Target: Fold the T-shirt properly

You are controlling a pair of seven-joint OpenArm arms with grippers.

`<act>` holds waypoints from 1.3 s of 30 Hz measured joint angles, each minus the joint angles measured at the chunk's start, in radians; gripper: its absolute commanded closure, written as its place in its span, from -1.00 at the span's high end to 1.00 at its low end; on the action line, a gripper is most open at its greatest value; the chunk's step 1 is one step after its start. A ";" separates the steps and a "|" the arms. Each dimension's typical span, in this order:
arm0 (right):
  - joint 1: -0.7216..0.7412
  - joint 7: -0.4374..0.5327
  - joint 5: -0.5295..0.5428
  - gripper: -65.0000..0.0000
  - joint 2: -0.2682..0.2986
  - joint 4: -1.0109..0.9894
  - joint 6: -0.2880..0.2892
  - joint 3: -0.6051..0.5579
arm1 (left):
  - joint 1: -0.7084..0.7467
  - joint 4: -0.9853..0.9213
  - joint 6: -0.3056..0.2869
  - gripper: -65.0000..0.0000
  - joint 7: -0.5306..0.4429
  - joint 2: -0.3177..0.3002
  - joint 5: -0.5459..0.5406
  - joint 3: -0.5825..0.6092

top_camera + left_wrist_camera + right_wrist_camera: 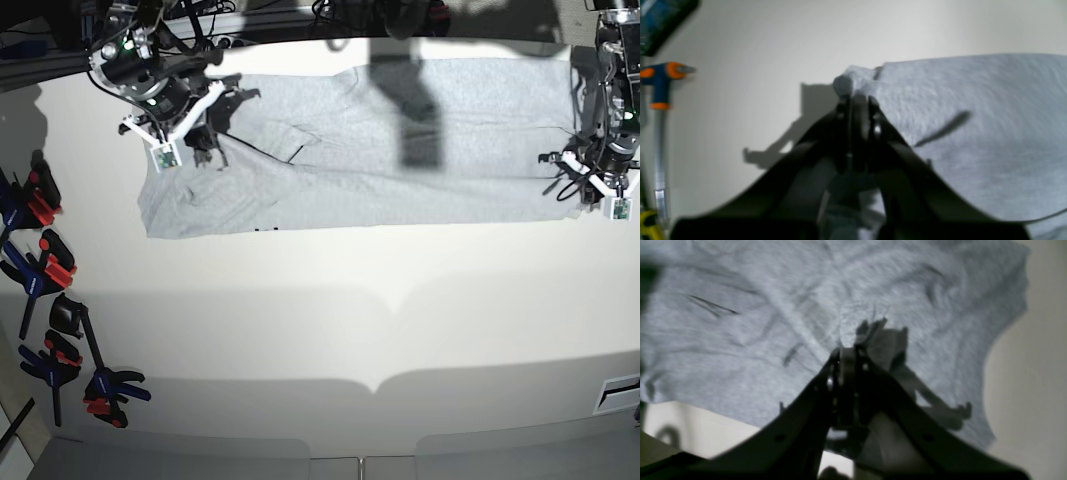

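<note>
Nearest the base cam, along the table's (320, 330) near-left edge, lay a row of clamps (60, 340) w/ red and blue grips; rest of the white top was bare up to the far side, where the T-shirt (380, 160) lay spread as a wide grey band, roughly flat, a few creases toward its left end; a dark shadow crossed its middle.

Right gripper (848, 351) hung over the shirt's creased end, at upper left in base view (190, 125); jaws together, tips right at the fabric; wrist view too blurred to tell if any cloth was pinched, so can't say it held anything; its shadow fell on the grey cloth just beyond.

Left gripper (857, 98) sat at the opp. end, upper right in base view (590, 175); jaws together at the shirt's corner (848, 80), where a small bunched lump of fabric stood just past the tips; looked clamped on that corner.

Left wrist view also caught an orange-and-blue clamp (663, 83) at the table edge, well apart from the shirt.
</note>
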 measured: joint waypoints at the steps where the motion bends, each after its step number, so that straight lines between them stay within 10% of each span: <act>1: 0.000 0.001 0.000 -1.00 0.002 0.000 0.000 0.006 | 0.000 0.000 0.000 -1.00 0.003 0.000 0.020 0.000; 39: 0.000 -0.079 -0.012 -1.00 0.019 0.000 0.000 0.008 | 0.016 0.243 -0.003 -1.00 0.494 -0.019 0.048 0.000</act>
